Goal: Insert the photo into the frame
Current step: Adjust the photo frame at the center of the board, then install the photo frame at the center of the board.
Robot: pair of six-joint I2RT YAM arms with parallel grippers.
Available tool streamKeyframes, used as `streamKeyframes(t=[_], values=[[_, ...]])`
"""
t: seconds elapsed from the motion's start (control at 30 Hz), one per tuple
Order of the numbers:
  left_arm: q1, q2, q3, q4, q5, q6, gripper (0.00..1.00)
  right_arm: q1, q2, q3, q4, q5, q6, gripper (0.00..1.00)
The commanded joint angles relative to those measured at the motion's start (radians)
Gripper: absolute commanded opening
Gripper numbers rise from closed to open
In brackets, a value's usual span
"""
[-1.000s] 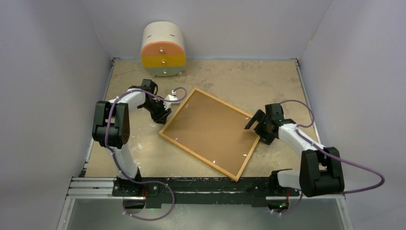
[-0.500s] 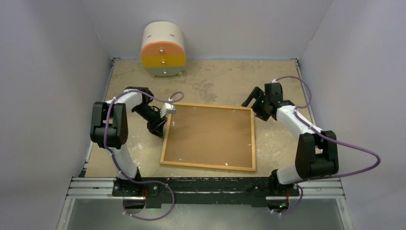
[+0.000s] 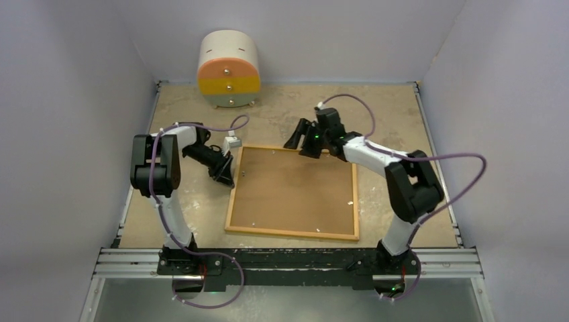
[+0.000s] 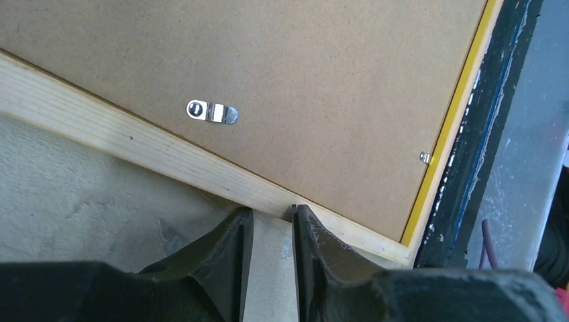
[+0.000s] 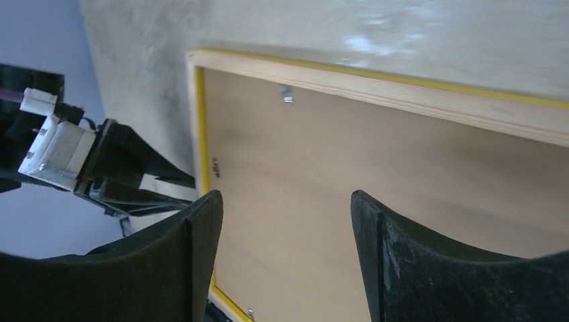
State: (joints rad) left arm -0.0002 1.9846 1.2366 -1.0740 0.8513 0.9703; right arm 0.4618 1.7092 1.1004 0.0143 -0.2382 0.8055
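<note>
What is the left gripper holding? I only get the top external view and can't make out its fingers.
Observer: In the left wrist view the left gripper is holding nothing, partly open at the outer edge of the light wooden rail of the frame, near a corner.
Operator: Backing in place?
Observer: The brown backing sheet sits inside the rail, and a metal clip lies on it close to that rail.
Operator: Right gripper?
Observer: In the right wrist view the right gripper is open over the back of the frame, with nothing between its fingers.

Two white arms (image 3: 376, 153), black joints — purple cables (image 3: 349, 96) looped along each.
</note>
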Motion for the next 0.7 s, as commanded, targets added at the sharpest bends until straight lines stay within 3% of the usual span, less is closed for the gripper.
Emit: streamKeyframes(t=[0.0, 0.23, 0.67], values=[[0.0, 0.006, -0.024, 0.033, 0.048, -0.021, 0.27, 0.115, 0.146, 0.142, 0.121, -0.103, 0.055, 0.7], [0.035, -0.004, -0.07, 0.091, 0.027, -0.055, 0.21, 0.23, 0.385, 0.347, 0.128, -0.144, 0.079, 0.54], [0.04, -0.026, -0.086, 0.151, 0.012, -0.091, 0.19, 0.292, 0.481, 0.393, 0.122, -0.187, 0.099, 0.52]])
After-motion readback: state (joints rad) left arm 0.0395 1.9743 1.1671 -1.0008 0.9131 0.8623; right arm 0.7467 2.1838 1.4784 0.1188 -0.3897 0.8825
